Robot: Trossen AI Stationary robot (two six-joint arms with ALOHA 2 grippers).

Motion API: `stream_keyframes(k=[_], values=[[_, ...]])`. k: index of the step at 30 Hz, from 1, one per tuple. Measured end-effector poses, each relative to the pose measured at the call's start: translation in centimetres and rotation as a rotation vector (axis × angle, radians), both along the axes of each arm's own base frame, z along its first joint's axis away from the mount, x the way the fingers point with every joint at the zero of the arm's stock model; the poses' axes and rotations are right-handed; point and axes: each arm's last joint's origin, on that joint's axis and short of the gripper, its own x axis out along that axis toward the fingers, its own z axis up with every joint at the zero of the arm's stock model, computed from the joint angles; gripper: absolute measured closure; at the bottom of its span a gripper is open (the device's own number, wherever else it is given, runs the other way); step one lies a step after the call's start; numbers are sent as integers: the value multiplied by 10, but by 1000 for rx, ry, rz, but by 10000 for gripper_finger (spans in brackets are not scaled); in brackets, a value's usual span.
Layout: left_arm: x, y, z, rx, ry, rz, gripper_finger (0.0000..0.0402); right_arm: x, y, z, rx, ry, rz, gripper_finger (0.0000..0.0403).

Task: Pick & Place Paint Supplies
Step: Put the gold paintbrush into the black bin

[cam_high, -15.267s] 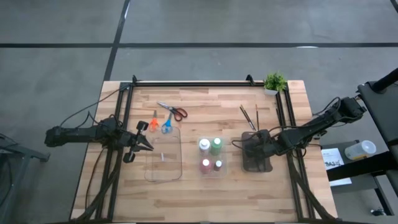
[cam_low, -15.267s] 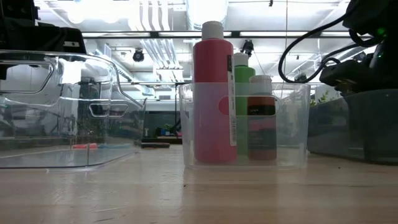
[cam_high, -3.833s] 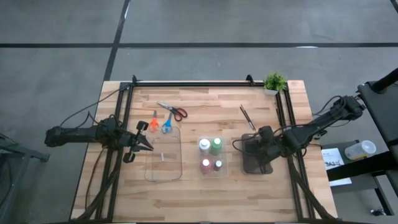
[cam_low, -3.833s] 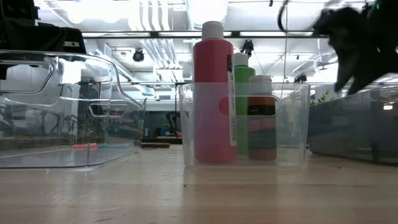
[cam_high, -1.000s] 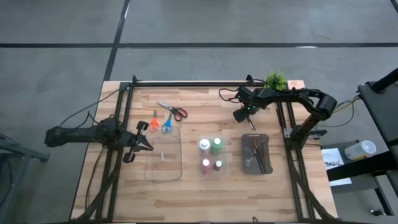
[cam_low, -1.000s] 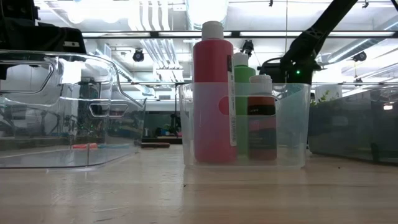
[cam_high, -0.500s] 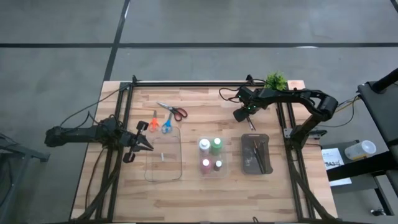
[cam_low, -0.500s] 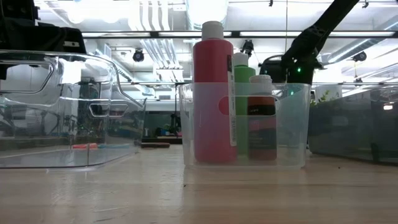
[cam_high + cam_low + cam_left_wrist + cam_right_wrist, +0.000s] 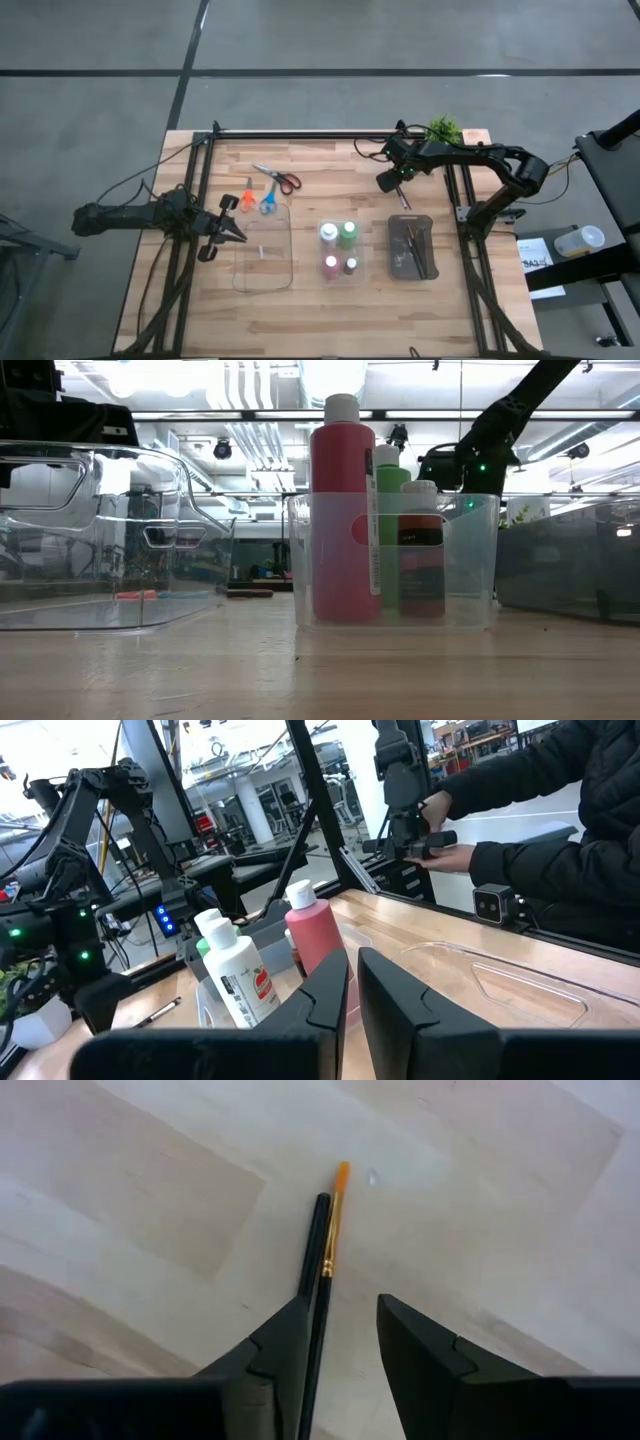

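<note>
Two dark jointed arms, seemingly black-cabled.

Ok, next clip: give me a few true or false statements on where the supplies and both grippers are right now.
1. The right gripper is over paintbrushes lying on the table. True.
2. All three scissors lie inside the clear tray. False: they lie on the table beside it.
3. Four paint bottles stand together in a clear bin. True.
4. The left gripper holds a bottle. False: it holds nothing, at the clear tray's edge.
5. The dark tray contains brushes. True.
</note>
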Motion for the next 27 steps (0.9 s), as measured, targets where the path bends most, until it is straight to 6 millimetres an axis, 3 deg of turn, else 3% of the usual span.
stream_keyframes(k=[27], values=[[0, 0, 0, 0, 0, 0, 366, -8, 5, -12, 25, 38, -20, 285]])
